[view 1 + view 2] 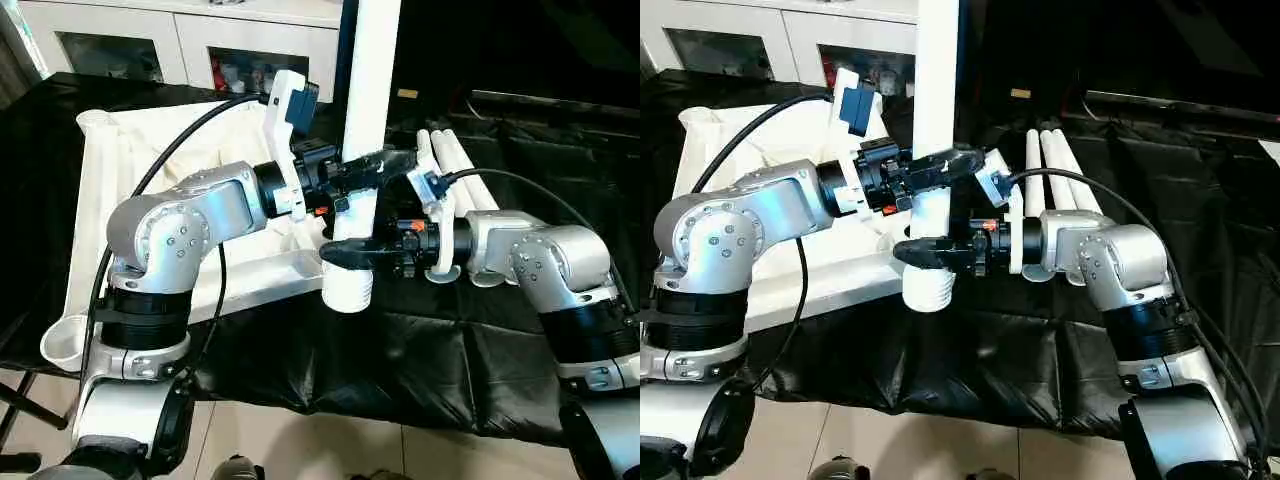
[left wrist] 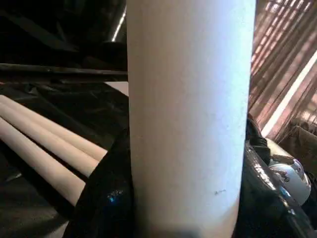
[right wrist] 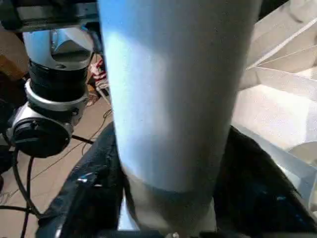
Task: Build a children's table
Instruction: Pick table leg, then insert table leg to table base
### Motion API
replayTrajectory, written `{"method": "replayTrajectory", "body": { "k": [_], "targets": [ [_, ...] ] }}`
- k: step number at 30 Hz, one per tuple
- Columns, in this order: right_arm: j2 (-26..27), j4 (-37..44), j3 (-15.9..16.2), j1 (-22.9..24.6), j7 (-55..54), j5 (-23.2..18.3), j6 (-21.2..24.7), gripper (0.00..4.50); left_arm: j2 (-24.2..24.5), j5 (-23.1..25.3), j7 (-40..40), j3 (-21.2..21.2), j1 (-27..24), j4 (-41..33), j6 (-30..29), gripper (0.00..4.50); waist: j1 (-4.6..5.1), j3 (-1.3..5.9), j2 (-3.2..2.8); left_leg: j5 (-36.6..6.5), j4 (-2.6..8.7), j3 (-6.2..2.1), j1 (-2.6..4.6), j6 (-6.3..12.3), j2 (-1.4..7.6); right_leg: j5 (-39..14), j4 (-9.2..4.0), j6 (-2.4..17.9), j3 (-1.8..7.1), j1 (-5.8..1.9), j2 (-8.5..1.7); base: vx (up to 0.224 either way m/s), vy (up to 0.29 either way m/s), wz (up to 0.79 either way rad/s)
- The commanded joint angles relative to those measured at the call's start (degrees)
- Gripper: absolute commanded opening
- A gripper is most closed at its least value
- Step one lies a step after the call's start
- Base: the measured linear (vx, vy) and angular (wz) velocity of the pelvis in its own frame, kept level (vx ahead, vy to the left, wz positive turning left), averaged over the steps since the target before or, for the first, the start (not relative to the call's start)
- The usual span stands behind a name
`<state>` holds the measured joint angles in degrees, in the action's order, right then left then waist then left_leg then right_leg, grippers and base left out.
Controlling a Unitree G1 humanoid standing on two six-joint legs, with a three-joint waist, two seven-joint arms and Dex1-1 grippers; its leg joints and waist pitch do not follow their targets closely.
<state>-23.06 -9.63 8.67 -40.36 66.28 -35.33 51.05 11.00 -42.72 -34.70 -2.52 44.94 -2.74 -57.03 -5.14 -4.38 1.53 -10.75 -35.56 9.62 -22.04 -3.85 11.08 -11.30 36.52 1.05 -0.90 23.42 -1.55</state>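
I see one white leg (image 1: 368, 100) standing upright in the middle, held up over the front edge of the black surface (image 1: 420, 350). My left gripper (image 1: 365, 168) is clamped on it higher up, w/ black fingers (image 2: 106, 198) on both sides of the tube. My right gripper (image 1: 352, 254) wraps the leg lower down, just above its fat ribbed end (image 1: 347, 290). Its fingers (image 3: 84, 198) sit on both sides of the tube too, but I can't tell if they squeeze it or are just close around it.

The white table top (image 1: 150, 160) lies upside down on the left part of the surface, ribs up, w/ a round corner socket (image 1: 62, 343) at its near left corner, sticking out past the surface's front edge. The leg's fat end hangs just past the top's near right corner.

3 more legs (image 1: 1060, 170) lie side by side on the right part of the surface, behind my right arm.
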Motion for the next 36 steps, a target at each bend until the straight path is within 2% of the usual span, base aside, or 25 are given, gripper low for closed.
{"method": "replayTrajectory", "body": {
  "k": [1,7,10,13,14,18,19,22,23,25,27,28,29,31,32,33,34,36],
  "targets": [
    [-0.48,0.49,0.78,-0.06,-0.18,0.49,0.29,2.4,-0.56,-0.57,-0.7,1.19,0.51,-0.34,0.02,1.88,-0.18,4.99,0.55,-1.18,3.31,-0.11,0.72,1.08,1.38,-2.12,-3.64,12.26,2.1,-3.9,-4.86,0.0,0.0,0.0],
    [-0.21,0.78,1.15,0.44,-0.07,0.44,0.43,1.99,-0.84,-0.96,-0.74,1.36,0.43,-0.52,-0.41,1.88,-0.19,4.98,0.41,-1.48,3.3,-0.15,0.77,1.03,1.41,-2.27,-3.64,12.46,2.08,-3.85,-4.87,0.0,0.0,0.0],
    [-0.03,0.83,1.11,0.55,-0.15,0.42,0.41,1.94,-0.74,-0.92,-0.76,1.38,0.42,-0.5,-0.49,1.88,-0.2,5.0,0.43,-1.51,3.28,-0.16,0.74,0.98,1.39,-2.07,-3.61,12.51,2.08,-3.89,-4.84,0.0,0.0,0.0],
    [0.64,1.15,0.55,1.08,-1.05,0.42,0.05,1.91,-0.46,-0.45,-0.73,1.45,0.3,-0.83,-0.1,1.88,-0.24,5.03,0.2,-1.47,3.27,-0.21,0.77,0.89,1.41,-1.93,-3.56,12.59,2.07,-3.84,-4.86,0.0,0.0,0.0],
    [0.78,1.18,0.41,1.16,-1.23,0.36,0.02,1.9,-0.42,-0.18,-0.63,1.5,0.31,-0.92,0.2,2.44,-0.21,5.02,0.3,-1.58,3.27,-0.18,0.73,0.83,1.36,-1.99,-3.6,12.58,2.06,-3.87,-4.82,0.0,0.0,0.0],
    [2.5,1.3,-1.16,1.84,-3.84,0.96,-2.78,1.89,-0.97,-0.12,-0.31,0.38,0.78,-0.31,1.7,2.58,-0.29,4.99,0.13,-1.95,3.31,-0.19,0.76,0.47,1.42,-2.39,-3.72,12.5,2.08,-3.77,-4.95,0.0,0.0,0.0],
    [2.94,1.26,-1.65,1.93,-4.56,0.99,-3.28,1.89,-1.11,-0.11,-0.16,0.09,0.9,-0.24,2.04,2.78,-0.24,5.04,0.14,-2.15,3.31,-0.19,0.78,0.33,1.37,-2.47,-3.67,12.56,2.07,-3.8,-4.89,0.0,0.0,0.0],
    [4.55,0.93,-3.52,1.99,-7.26,0.93,-4.64,1.89,-1.83,1.25,0.45,-0.76,1.21,-0.15,5.96,3.01,-0.22,5.06,0.12,-1.93,3.4,-0.28,0.79,0.16,1.4,-1.85,-3.63,12.48,2.03,-3.92,-4.87,0.0,0.0,0.0],
    [6.37,0.59,-5.96,2.01,-10.7,0.55,-5.66,1.89,-3.92,2.07,2.69,-3.46,1.98,0.57,11.3,3.04,-0.2,4.99,0.19,-1.92,3.4,-0.22,0.7,0.22,1.42,-1.69,-3.75,12.59,2.11,-3.93,-4.89,0.0,0.0,0.0],
    [7.74,0.59,-7.92,2.48,-14.09,0.85,-7.12,1.89,-5.72,2.67,6.51,-6.12,2.6,0.96,14.45,3.04,-0.21,5.07,0.16,-2.23,3.4,-0.24,0.74,-0.04,1.41,-1.58,-3.76,12.75,2.08,-3.94,-4.97,0.0,0.0,0.0],
    [8.16,0.65,-8.48,2.98,-16.48,2.01,-8.31,1.88,-6.0,3.31,8.39,-6.96,2.84,1.23,15.31,3.04,-0.27,5.02,0.67,-2.48,3.44,-0.21,0.82,-0.06,1.41,-2.01,-3.66,12.4,2.04,-3.92,-4.93,0.0,0.0,0.0],
    [8.35,0.6,-8.6,3.15,-17.55,2.64,-8.88,1.88,-5.81,3.61,8.69,-7.09,2.9,1.41,15.5,3.04,-0.23,4.91,0.52,-2.4,3.51,-0.23,0.74,-0.19,1.35,-2.98,-3.74,11.67,2.03,-3.81,-4.91,0.0,0.0,0.0],
    [8.62,0.39,-8.72,3.43,-19.52,3.89,-9.96,1.88,-5.26,4.3,8.48,-7.03,2.76,1.62,16.26,3.04,-0.28,4.95,0.63,-2.44,3.53,-0.23,0.81,-0.21,1.32,-3.57,-3.87,11.29,2.01,-3.81,-4.96,0.0,0.0,0.0],
    [9.15,-0.66,-8.59,3.71,-22.99,6.71,-13.22,1.88,-2.79,6.64,7.22,-5.76,1.84,1.89,17.26,3.04,-0.36,4.93,0.36,-2.33,3.6,-0.32,0.82,-0.64,1.43,-4.93,-3.86,10.25,2.01,-3.54,-5.08,0.0,0.0,0.0],
    [9.59,-2.0,-8.53,3.93,-26.11,9.19,-16.17,1.88,0.75,10.99,4.87,-2.35,0.01,1.76,19.82,3.04,-0.32,5.0,0.36,-2.42,3.67,-0.39,0.79,-0.87,1.39,-5.74,-3.95,9.4,2.0,-3.54,-5.11,0.0,0.0,0.0],
    [9.62,-2.43,-8.29,4.08,-26.98,10.09,-17.03,1.88,2.41,12.96,3.88,-0.75,-0.97,1.73,20.85,3.04,-0.19,4.94,0.3,-2.69,3.82,-0.42,0.83,-1.37,1.39,-6.85,-3.83,8.55,2.0,-3.41,-5.1,0.0,0.0,0.0],
    [10.12,-4.08,-8.64,4.39,-30.76,12.7,-20.54,1.88,7.13,19.33,1.25,4.98,-3.99,2.5,23.97,3.04,-0.03,4.87,0.61,-2.89,3.88,-0.3,0.93,-1.62,1.43,-7.65,-3.95,7.88,2.05,-3.24,-5.06,0.0,0.0,0.0],
    [10.65,-6.22,-8.73,4.3,-34.43,14.97,-22.95,1.88,10.59,24.45,-1.07,9.37,-6.88,4.86,28.33,3.04,0.2,4.8,0.57,-3.17,3.98,-0.18,0.98,-2.14,1.42,-8.55,-3.92,7.08,2.12,-3.06,-4.92,0.0,0.0,0.0]
  ]
}}
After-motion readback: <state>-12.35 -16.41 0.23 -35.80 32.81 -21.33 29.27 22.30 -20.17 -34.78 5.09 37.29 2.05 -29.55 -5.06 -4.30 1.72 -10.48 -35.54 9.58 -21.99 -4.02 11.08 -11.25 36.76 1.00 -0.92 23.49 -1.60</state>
